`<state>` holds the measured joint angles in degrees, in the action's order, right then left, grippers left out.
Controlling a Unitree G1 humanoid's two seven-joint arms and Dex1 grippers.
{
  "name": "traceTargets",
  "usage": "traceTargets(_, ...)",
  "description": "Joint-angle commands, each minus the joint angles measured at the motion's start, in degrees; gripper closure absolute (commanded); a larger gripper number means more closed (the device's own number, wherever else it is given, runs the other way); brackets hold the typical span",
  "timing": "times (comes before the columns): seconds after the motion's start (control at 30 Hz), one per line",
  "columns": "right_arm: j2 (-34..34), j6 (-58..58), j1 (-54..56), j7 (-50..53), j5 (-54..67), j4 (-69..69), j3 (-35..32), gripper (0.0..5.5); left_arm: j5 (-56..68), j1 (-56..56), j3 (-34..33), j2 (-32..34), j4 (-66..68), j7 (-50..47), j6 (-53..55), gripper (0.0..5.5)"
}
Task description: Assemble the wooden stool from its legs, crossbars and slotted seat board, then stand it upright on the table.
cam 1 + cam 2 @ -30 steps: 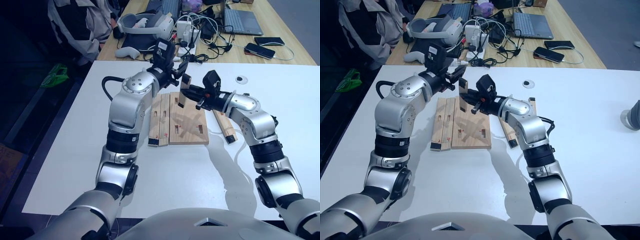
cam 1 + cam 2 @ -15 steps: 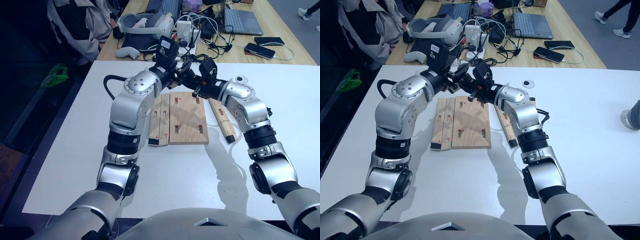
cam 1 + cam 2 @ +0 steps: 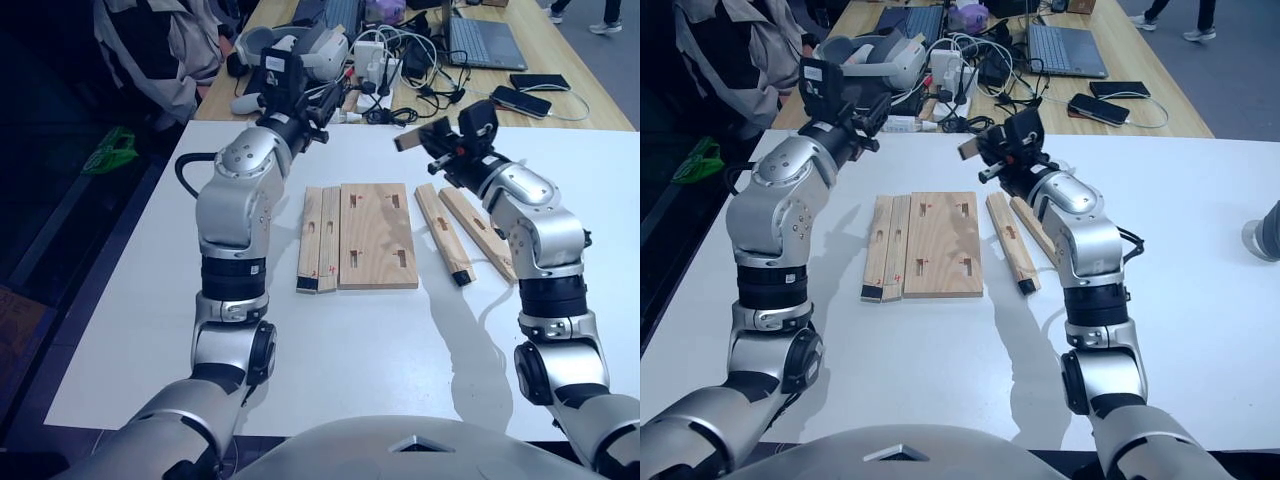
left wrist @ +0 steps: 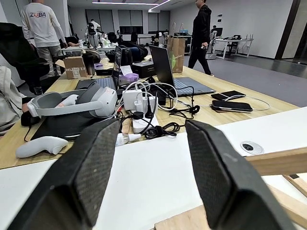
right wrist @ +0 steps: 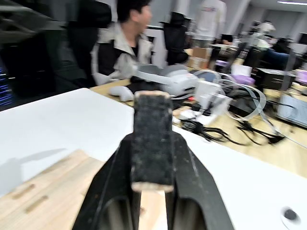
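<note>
Leg (image 3: 418,135) clamped in right hand (image 3: 447,152), aloft at 1 o'clock of seat board (image 3: 377,235) on bench (image 3: 300,340); left hand (image 3: 308,120) released, at 11 o'clock. We judge end-grip may let leg pivot, missing slot (image 3: 399,259).

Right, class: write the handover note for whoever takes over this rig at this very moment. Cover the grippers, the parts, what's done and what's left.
Left gripper: open and empty, raised near the table's far edge, left of the parts.
Right gripper: shut on a short wooden piece, held in the air beyond the seat board.
Parts: the seat board lies flat on the table, with two slotted strips flat along its left side and two long bars flat to its right.
Done: nothing looks joined.
Left: fit all the parts together, then stand the stool upright.
</note>
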<state>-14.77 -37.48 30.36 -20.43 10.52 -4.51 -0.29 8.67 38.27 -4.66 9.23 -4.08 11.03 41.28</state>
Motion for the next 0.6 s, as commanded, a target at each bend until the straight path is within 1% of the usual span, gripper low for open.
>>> traceTargets(0.03, 2.1, -17.6, -2.2, 9.0, -1.3, -12.9, -2.1, 5.12, 0.5, -3.8, -0.7, 1.7, -2.9, -0.1, 3.1, 2.97)
traceTargets(0.07, 2.9, -22.7, -2.9, 10.7, -1.4, -14.9, -2.7, 5.12, 0.6, -4.7, -0.9, 1.9, -3.5, 0.0, 3.6, 2.97)
traceTargets(0.13, 2.3, -27.7, -4.4, 11.8, -1.6, -17.1, -2.0, 5.12, 0.8, -6.3, -1.2, 2.2, -4.6, 0.0, 4.7, 2.97)
traceTargets(0.37, 0.6, -37.7, -6.6, 13.1, -1.8, -21.6, 0.0, 5.12, 1.6, -8.5, -0.9, 3.0, -6.9, 0.4, 7.0, 2.97)
traceTargets(0.5, 1.0, -45.1, -6.2, 13.5, -1.2, -25.7, -0.2, 5.12, 1.6, -9.1, -1.0, 3.2, -7.7, 0.5, 7.8, 2.97)
traceTargets(0.6, 1.4, -48.2, -6.6, 13.7, -1.2, -26.9, -0.6, 5.12, 1.6, -9.4, -0.9, 3.2, -7.9, 0.5, 8.1, 2.97)
